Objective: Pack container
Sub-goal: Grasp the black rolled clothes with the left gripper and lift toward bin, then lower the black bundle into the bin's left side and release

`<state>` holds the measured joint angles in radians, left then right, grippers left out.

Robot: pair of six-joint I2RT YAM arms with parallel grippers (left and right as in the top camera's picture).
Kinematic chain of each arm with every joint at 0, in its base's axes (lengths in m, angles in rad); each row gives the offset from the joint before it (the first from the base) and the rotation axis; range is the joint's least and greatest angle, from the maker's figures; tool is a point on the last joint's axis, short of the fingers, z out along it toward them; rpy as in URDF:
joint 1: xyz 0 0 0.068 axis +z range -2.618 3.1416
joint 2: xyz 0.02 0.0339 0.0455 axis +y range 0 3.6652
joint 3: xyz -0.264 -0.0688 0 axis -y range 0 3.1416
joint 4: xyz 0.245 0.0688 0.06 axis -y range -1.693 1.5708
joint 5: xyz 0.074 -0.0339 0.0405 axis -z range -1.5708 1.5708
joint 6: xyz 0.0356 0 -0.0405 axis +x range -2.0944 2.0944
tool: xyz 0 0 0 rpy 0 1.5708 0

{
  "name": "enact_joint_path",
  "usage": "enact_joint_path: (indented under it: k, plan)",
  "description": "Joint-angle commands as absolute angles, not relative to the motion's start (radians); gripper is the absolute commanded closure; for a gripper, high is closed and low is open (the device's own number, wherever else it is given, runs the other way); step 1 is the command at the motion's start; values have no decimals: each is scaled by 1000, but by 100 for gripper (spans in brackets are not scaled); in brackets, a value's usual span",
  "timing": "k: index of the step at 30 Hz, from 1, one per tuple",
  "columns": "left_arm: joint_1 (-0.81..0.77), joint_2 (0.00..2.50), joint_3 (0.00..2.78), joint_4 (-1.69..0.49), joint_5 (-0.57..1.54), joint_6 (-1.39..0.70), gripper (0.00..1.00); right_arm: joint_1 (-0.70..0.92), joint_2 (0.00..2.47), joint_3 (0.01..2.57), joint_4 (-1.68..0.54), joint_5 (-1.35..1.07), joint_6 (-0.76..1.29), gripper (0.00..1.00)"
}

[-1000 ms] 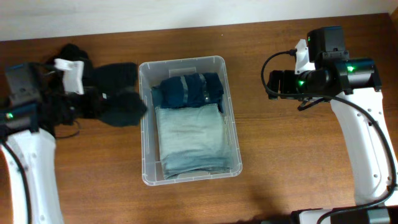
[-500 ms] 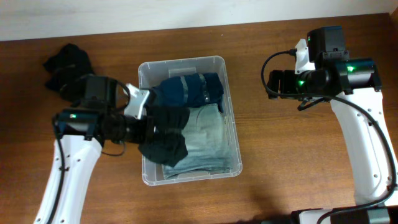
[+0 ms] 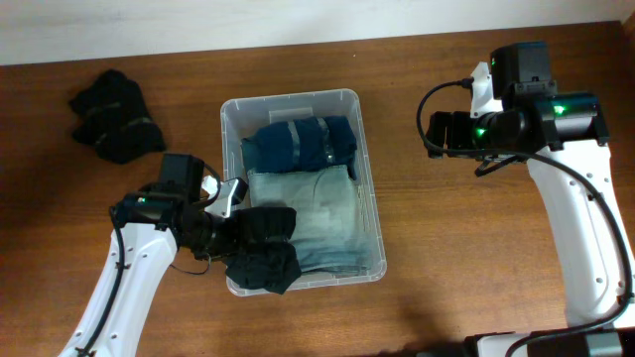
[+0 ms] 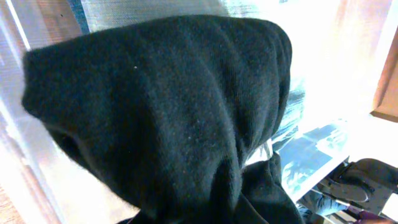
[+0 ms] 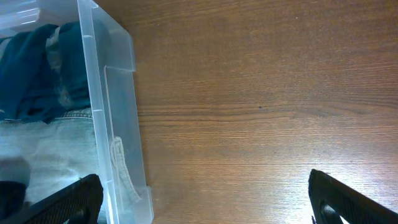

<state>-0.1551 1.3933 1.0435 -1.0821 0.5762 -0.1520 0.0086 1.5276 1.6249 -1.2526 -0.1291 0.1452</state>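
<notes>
The clear plastic container [image 3: 298, 97] stands mid-table and holds a folded dark blue garment [image 3: 298, 144] at the back and folded light blue jeans [image 3: 322, 213] in front. My left gripper [image 3: 223, 233] is shut on a black garment [image 3: 264, 248], which hangs over the container's front-left corner. In the left wrist view the black garment [image 4: 174, 106] covers the middle of the frame and hides the fingers. My right gripper [image 3: 437, 134] is open and empty above bare table to the right of the container. In the right wrist view the right gripper [image 5: 205, 205] is spread wide beside the container wall [image 5: 115, 93].
A pile of black clothes [image 3: 111, 117] lies on the table at the back left. The wooden table [image 3: 466, 248] stretches to the right of the container. A pale wall runs along the table's far edge.
My left arm has carried the black garment from the left of the table to the container, and now toward its front-left corner. The right arm has not moved.
</notes>
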Motion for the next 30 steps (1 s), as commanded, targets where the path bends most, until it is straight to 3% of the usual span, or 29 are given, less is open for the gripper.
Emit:
enact_joint_path:
  k: [1, 2, 3, 4, 7, 9, 14, 15, 16, 18, 23, 30]
  plan:
    - [-159, 1385, 1158, -1093, 616, -164, 78, 5, 1528, 1628, -1252, -118, 134, 1]
    - [-159, 1385, 1202, -1094, 615, -163, 77, 5, 1528, 1628, -1253, -118, 134, 1]
    - [-159, 1385, 1240, -1093, 612, -163, 67, 5, 1528, 1628, -1253, -118, 134, 1]
    - [-159, 1385, 1306, -1093, 599, -162, 26, 5, 1528, 1628, -1253, -118, 134, 1]
    - [-159, 1385, 1381, -1093, 587, -119, 26, 5, 1528, 1628, -1253, -118, 134, 1]
    - [-159, 1385, 1380, -1109, 599, -120, 63, 5, 1528, 1627, -1253, -118, 134, 1]
    - [-164, 1385, 1378, -1170, 598, -119, 64, 5, 1528, 1627, -1253, -118, 134, 1]
    - [-175, 1385, 1378, -1163, 598, -119, 70, 5, 1528, 1627, -1253, -118, 134, 1]
    - [-198, 1385, 1378, -1144, 584, -119, 85, 5, 1528, 1627, -1253, -118, 134, 2]
    - [-236, 1385, 1378, -1111, 525, -119, 99, 5, 1528, 1627, -1253, -118, 134, 1]
    - [-390, 1423, 1378, -1006, 137, -119, 99, 5, 1528, 1627, -1253, -119, 134, 1]
    - [-431, 1672, 1377, -1041, -51, -149, 99, 5, 1528, 1627, -1254, -119, 134, 1]
